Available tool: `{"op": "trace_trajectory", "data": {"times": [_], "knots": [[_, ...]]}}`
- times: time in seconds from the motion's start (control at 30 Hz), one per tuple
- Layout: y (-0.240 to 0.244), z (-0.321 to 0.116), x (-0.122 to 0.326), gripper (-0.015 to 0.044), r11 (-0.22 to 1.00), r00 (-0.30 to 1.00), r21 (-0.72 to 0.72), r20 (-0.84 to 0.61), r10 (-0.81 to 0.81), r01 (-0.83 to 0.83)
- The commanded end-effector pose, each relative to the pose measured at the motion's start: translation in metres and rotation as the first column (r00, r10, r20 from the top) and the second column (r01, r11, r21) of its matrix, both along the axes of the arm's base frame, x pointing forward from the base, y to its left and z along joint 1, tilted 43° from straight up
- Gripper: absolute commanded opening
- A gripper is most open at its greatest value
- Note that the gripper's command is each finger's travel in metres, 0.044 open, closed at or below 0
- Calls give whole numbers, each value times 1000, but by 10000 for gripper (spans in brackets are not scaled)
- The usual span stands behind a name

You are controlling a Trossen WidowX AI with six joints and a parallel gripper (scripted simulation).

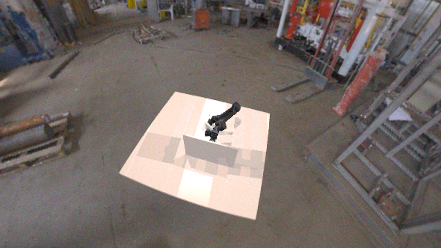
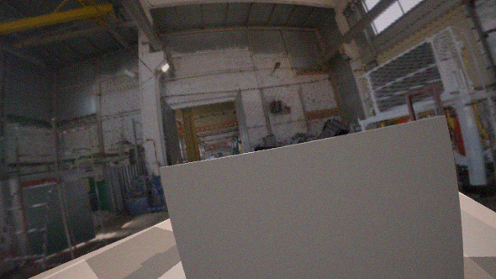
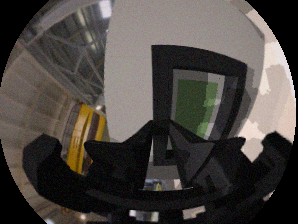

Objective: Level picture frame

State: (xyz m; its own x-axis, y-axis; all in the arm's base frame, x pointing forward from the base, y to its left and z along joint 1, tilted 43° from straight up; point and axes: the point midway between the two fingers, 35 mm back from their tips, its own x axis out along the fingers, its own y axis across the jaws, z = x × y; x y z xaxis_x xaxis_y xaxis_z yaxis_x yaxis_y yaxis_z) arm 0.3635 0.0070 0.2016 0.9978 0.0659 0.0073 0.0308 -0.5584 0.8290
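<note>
The picture frame [image 3: 162, 90] has thick black bars, a grey mount and a green picture [image 3: 192, 107]. It is in front of the pale grey wall panel [image 3: 131, 65] [image 1: 209, 151] [image 2: 311, 202]. My gripper [image 3: 160, 123] is shut on the black bar of the frame, low in the wrist view. The fingers cover the lower part of the frame. The top and exterior views look at the back of the panel, which hides the frame, and I cannot judge whether it hangs level. The screw and the notched strip are hidden too.
The black arm [image 1: 229, 113] reaches down to the far side of the panel. The panel stands upright on a pale square floor board [image 1: 161, 108], with patches of light and shadow on it. A workshop with a pallet truck [image 1: 304, 90] and metal racks lies around it.
</note>
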Motion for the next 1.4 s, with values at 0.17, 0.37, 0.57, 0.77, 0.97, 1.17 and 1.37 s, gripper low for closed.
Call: {"op": "trace_trajectory", "data": {"times": [0.17, 0.37, 0.57, 0.77, 0.97, 1.17, 1.37], "knots": [[0, 0, 0, 0, 999, 1000, 50, -3, 3, -2], [0, 0, 0, 0, 997, 1000, 81, -4, 3, -3], [0, 0, 0, 0, 994, 1000, 113, -6, 4, -3], [0, 0, 0, 0, 990, 1000, 144, -8, 4, -3], [0, 0, 0, 0, 985, 1000, 175, -10, 5, -3], [0, 0, 0, 131, 987, 1000, 159, -10, 3, -1], [0, 0, 0, 260, 987, 1000, 159, -10, 3, -1]]}}
